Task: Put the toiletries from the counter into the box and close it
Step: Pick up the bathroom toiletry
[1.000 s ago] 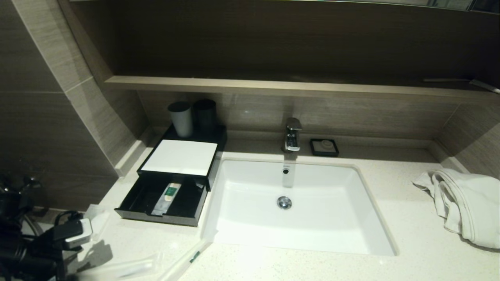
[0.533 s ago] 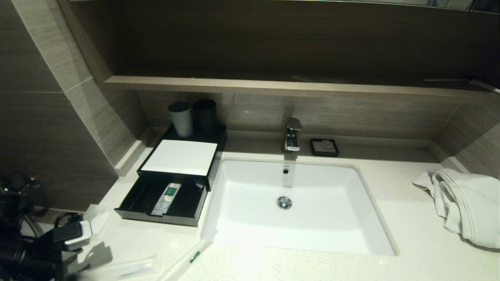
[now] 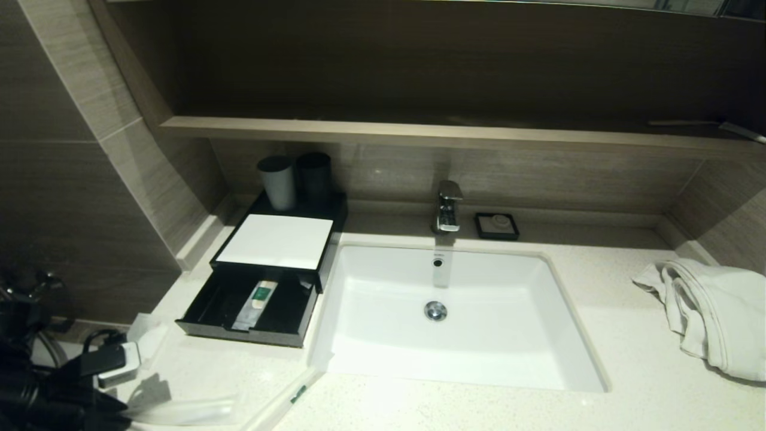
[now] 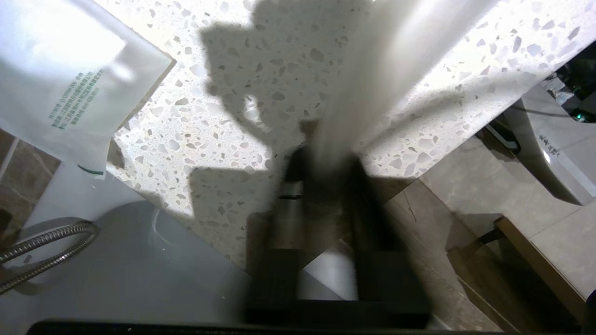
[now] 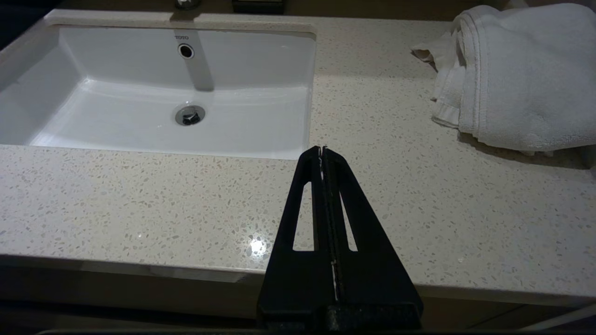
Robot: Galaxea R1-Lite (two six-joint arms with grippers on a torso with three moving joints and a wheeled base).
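My left gripper (image 4: 321,186) pinches a light, limp, slippery sachet (image 4: 396,60) by its end; right gripper (image 5: 322,151) sits closed, empty.

Head looks down; right wrist shares basin (image 3: 455,317).

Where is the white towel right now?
The white towel lies bunched on the counter at the robot's far right in the head view, right of the basin, untouched by either tool.

Bathroom vanity, hotel-style.
Inset basin (image 3: 455,323) in speckled counter (image 3: 628,359), tap (image 3: 447,206), soap dish (image 3: 497,225), cups (image 3: 277,181), towel (image 3: 712,311), packaged toiletries (image 3: 257,302).
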